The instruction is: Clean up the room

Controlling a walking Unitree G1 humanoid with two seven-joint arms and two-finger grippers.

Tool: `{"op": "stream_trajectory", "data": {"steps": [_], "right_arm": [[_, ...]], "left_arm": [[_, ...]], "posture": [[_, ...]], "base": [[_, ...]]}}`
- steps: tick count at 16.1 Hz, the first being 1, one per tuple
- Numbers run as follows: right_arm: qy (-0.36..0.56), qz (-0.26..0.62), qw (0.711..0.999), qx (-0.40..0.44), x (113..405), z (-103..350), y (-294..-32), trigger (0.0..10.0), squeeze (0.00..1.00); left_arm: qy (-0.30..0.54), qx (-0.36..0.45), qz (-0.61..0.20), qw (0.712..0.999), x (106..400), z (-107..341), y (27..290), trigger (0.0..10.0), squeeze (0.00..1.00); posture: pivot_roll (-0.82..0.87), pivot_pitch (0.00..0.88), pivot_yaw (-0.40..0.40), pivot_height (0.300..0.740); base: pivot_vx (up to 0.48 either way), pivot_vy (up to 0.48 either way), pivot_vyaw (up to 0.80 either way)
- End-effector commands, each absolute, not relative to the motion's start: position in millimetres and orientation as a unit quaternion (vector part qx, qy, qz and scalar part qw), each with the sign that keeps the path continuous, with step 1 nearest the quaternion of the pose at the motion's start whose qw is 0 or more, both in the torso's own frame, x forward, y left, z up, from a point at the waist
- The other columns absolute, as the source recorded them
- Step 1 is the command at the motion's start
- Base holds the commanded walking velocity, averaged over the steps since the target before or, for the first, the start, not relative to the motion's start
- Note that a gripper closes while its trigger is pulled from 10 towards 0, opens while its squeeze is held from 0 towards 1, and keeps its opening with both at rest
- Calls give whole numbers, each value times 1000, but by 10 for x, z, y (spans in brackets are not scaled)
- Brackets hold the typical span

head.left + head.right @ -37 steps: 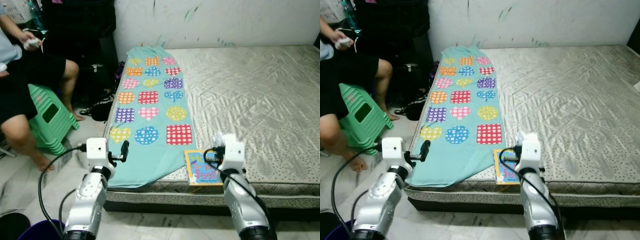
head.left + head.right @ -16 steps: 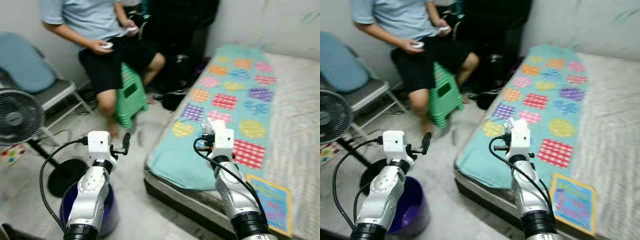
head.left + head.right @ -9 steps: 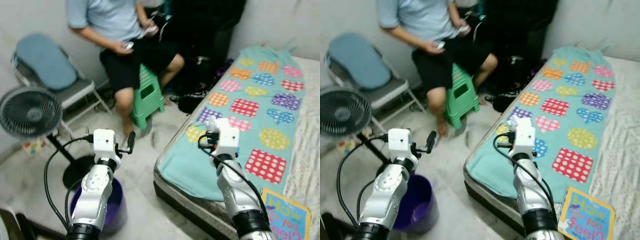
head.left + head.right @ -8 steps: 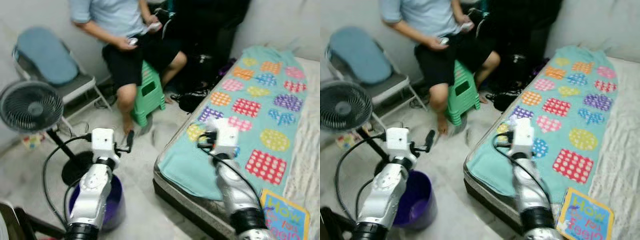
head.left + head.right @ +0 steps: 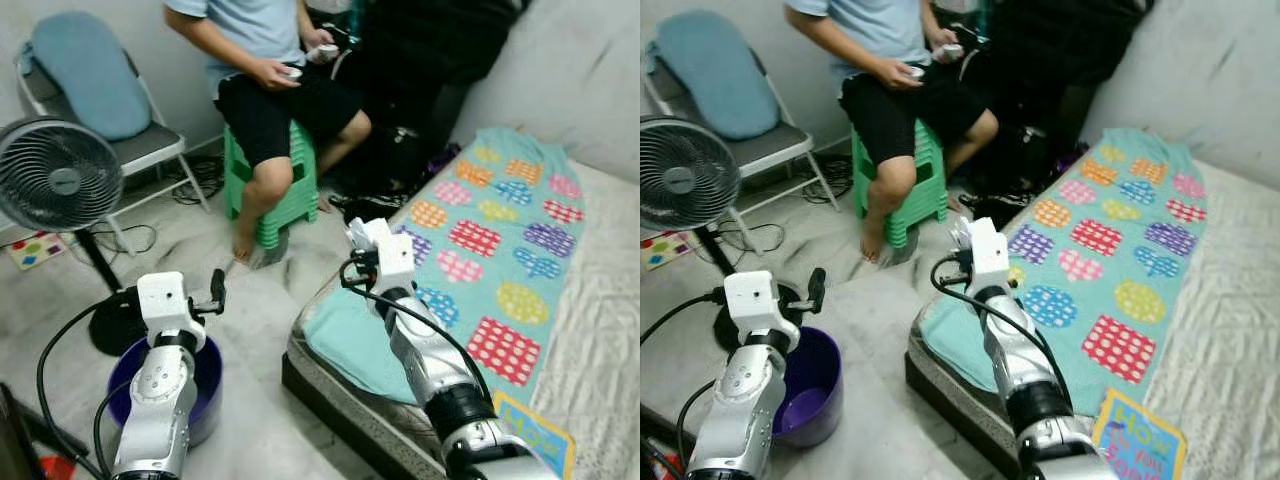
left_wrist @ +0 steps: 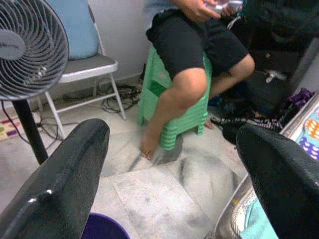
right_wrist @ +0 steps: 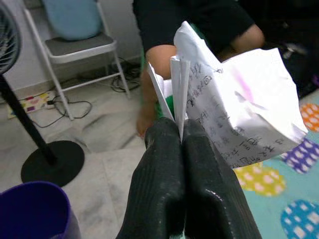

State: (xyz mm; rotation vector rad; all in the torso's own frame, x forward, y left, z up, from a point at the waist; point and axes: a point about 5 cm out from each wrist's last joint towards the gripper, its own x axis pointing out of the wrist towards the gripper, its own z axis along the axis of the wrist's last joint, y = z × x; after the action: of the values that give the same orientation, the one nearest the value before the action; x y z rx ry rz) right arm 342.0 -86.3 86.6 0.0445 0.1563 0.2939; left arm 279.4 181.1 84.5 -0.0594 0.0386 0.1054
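Right end effector (image 7: 180, 130) fully closed, pinching a crumpled, handwritten sheet of paper (image 7: 234, 119) by one folded edge; held up over the near corner of the bed (image 5: 600, 330), above the teal patterned blanket (image 5: 490, 250). Left end effector (image 6: 174, 164) wide open, holding nothing, raised over the floor (image 5: 250, 310) near the purple bin (image 5: 810, 385), which sits on the floor just below and beside the left arm. Likely step, judging by the layout: carrying the paper across to the bin for disposal. Risks: grip only on a thin edge, so paper could slip or tear loose during a swing or a walking jolt; loose sheet fanned out above the fingers (image 7: 159, 169), so release could flutter wide of the bin opening; standing fan (image 5: 55, 185) close to the bin, airflow could push the sheet off course if running (cannot tell whether it is); seated person (image 5: 270, 70) on the green stool (image 5: 285, 190) nearby, leg in the path of any wide turn; cables on the floor near the fan base a trip hazard. Count: one paper, one bin, one fan, one stool, one folding chair (image 5: 110, 120) with blue cushion, one person, one book (image 5: 1135, 445) at the bed edge, one blanket.
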Motion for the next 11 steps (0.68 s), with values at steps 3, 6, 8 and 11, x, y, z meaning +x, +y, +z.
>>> {"op": "stream_trajectory", "data": {"steps": [3,6,8,11], "right_arm": [[84,142,986,10,3436,854,-848,10000,0],[72,153,986,1,3384,842,-836,10000,0],[71,152,986,1,3335,811,-898,10000,0],[67,150,986,-8,3295,798,-1031,10000,0]], "left_arm": [[10,-19,58,998,2835,916,1838,10000,0],[21,-18,53,998,2821,849,1822,10000,0],[29,-23,50,998,2817,812,1814,10000,0],[34,-26,49,998,2799,791,1840,10000,0]], "posture": [[62,0,-52,740],[26,0,-42,740],[1,0,-36,740],[-15,0,-26,740]], "base": [[0,0,0],[0,0,267],[0,0,800],[0,0,800]]}}
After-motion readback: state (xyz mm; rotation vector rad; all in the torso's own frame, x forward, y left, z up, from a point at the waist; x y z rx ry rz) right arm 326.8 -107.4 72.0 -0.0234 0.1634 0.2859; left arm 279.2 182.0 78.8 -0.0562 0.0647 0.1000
